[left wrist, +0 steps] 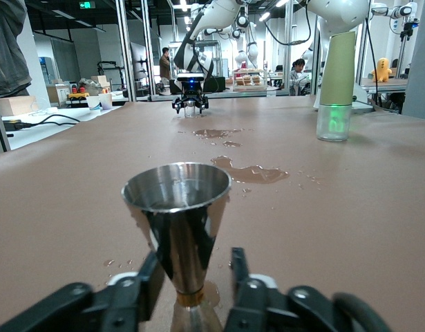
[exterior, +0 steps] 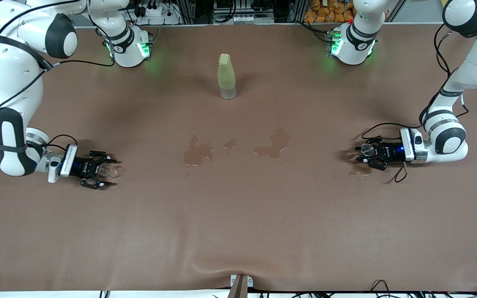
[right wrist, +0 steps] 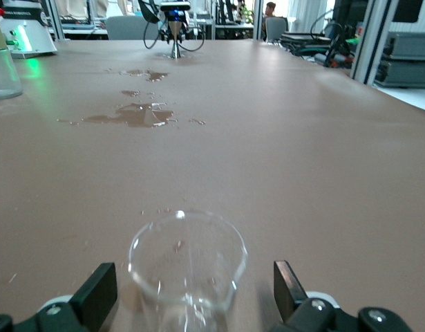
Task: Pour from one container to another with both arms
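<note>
A steel jigger (left wrist: 176,207) stands upright on the brown table (exterior: 238,231) at the left arm's end. My left gripper (left wrist: 196,266) sits low around its narrow waist, open, with a gap showing beside one finger. The front view shows the jigger (exterior: 367,150) between the fingers of the left gripper (exterior: 359,155). A clear glass (right wrist: 188,266) stands at the right arm's end. My right gripper (right wrist: 193,273) is wide open on either side of it, not touching. In the front view the glass (exterior: 107,169) is within the right gripper (exterior: 112,171).
A yellow-green bottle (exterior: 227,76) with a clear base stands mid-table near the robots' bases. Two wet puddles (exterior: 197,153) (exterior: 273,145) lie in the middle between the grippers. A smaller wet patch (exterior: 356,169) lies by the jigger.
</note>
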Available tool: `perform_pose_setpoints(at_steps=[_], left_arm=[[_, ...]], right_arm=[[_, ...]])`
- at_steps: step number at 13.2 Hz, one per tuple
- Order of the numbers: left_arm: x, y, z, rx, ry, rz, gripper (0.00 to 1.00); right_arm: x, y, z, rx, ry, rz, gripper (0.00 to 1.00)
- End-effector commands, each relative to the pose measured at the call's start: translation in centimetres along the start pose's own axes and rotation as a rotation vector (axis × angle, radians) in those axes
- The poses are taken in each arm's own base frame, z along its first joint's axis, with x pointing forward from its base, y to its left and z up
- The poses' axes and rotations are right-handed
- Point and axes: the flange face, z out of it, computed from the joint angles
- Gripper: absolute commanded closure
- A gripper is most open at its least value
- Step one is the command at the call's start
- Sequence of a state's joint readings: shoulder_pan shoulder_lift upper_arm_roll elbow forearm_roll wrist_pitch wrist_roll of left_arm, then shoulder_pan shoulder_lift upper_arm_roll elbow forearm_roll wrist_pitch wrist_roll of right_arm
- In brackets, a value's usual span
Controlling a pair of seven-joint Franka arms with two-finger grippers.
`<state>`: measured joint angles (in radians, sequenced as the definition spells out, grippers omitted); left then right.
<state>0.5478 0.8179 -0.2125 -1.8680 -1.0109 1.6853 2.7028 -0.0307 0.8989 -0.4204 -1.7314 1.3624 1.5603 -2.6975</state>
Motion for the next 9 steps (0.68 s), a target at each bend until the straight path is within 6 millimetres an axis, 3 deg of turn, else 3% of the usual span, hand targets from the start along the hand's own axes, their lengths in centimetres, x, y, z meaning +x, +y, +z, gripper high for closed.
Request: perform_pose_setpoints(at_steps=[1,2,5,9], left_arm=[[0.1,0.2,-0.3,-0.025,0.001,0.022,0.08],[0.1,0.2,-0.4,-0.025,0.001,0.023,0.0],[0.5,-0.1,-1.6,-0.051,-0.035,0.044,0.0],[2.9,-2.5,-4.4,-0.137,-0.151,0.134,0.0]], right_arm=[[1.7,0.2,-3.3,0.045,-0.071,0.078,0.0],[2.5,0.3,-4.5,0.059,-0.102,0.125,0.0],[6.2,1.3,-8.6,0.078,-0.217,0.233,0.0],[14.5,1.7,-14.0,0.074,-0.409,0.447,0.0]])
